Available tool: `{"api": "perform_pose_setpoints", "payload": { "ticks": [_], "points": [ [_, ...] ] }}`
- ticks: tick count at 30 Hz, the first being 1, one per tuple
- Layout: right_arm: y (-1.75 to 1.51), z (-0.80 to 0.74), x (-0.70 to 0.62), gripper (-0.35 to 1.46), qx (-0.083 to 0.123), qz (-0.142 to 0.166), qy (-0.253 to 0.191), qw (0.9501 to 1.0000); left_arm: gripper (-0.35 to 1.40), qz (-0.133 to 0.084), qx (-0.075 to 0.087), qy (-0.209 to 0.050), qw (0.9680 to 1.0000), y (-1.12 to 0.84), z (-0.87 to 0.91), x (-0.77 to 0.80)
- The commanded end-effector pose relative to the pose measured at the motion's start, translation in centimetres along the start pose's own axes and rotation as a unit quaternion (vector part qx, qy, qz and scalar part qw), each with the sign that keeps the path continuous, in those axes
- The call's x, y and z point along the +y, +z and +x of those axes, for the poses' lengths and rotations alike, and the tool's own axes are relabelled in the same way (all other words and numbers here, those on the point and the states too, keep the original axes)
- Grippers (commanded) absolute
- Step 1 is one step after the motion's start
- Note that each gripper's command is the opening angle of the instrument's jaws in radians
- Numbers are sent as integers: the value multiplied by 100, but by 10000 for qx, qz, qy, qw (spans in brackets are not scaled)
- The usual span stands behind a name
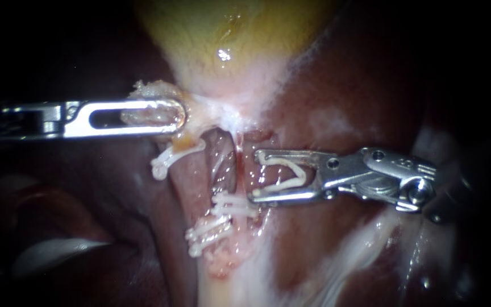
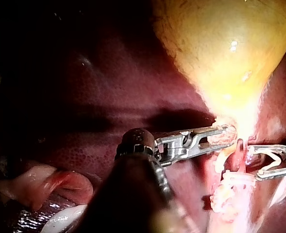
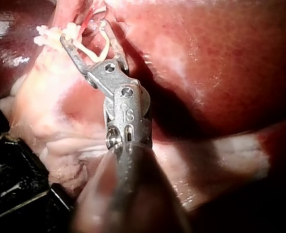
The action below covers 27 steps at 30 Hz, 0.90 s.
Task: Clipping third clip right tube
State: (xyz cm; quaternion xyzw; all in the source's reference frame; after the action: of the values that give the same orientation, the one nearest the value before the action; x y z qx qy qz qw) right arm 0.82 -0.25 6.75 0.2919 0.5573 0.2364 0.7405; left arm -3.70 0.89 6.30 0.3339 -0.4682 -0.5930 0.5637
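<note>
Right tube point(image 1: 237, 162): thin reddish strand running straight off the neck of the glossy yellow gallbladder sac point(image 1: 228, 34). Four white ribbed plastic clips point(image 1: 231, 206) already sit across the tissue further from the gallbladder. One more white clip point(image 1: 169, 159) hooks the paler strand alongside, closer to the gallbladder.

My read on the step: the clip belongs on the bare stretch between the gallbladder neck and the nearer set clip. Advance until the tube sits deep in the V with both tips showing past it. Keep square to the tube, catch no extra tissue, then close. Likely snag: a tip fouling the nearer set clip.

Right instrument point(image 1: 254, 174): steel jaws wide apart, carrying an open white V-shaped clip point(image 1: 282, 175), one leg along each jaw. Tips are just beside the tube; the tube is not yet inside.

Left instrument point(image 1: 177, 115): slotted steel jaws clenched on pale tissue at the gallbladder neck. Dark red liver point(image 1: 342, 85) lies around the gallbladder.
</note>
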Motion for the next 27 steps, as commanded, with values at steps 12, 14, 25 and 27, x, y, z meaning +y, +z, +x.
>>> {"api": "perform_pose_setpoints", "payload": {
  "ticks": [12, 14, 25, 27],
  "points": [
    [29, 1, 15, 50, 63, -21, 257, 9996, -35, 10, 11, 1, 10000, 1, 1, -1],
    [33, 1, 17, 50, 79, -14, 285, 9996, -35, 10, 11, 1, 10000, 1, 1, -1],
    [41, 3, 18, 50, 262, 155, 372, 9988, -35, 9, 11, 1, 10000, 1, 1, -1],
    [41, 3, 16, 50, 316, 207, 418, 9984, -35, 10, 11, 1, 10000, 1, 1, -1]
  ]
}}
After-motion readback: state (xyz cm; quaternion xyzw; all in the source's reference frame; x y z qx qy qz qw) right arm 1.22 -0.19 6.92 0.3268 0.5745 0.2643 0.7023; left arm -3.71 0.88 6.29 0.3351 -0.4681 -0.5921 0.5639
